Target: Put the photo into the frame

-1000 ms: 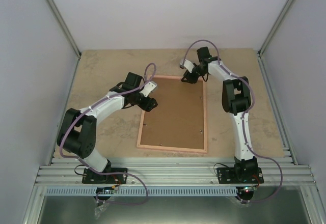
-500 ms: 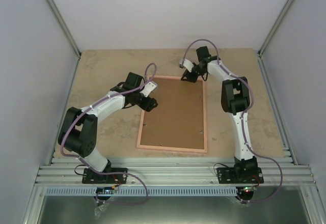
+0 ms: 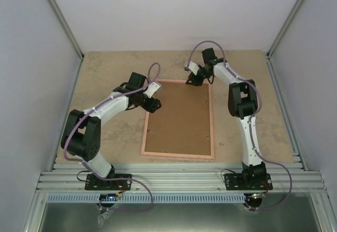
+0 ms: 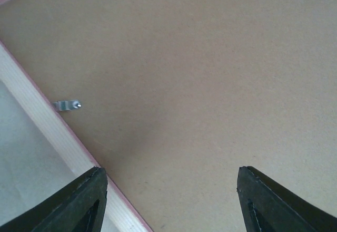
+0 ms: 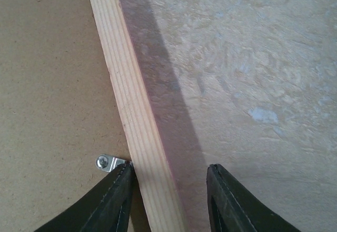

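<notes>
Released, the left gripper (image 4: 168, 190) hovers over the board (image 3: 181, 121) seated in the frame (image 3: 212, 126). The right gripper (image 5: 168, 190), also released, straddles the far rail (image 5: 142, 110). Next, seemingly: turning the tab (image 5: 108, 162).

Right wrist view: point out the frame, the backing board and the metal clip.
frame (image 5: 131, 100), right wrist view, middle of its wooden rail.
backing board (image 5: 52, 58), right wrist view, bare brown face.
metal clip (image 5: 109, 163), right wrist view, tab beside its screw.
</notes>
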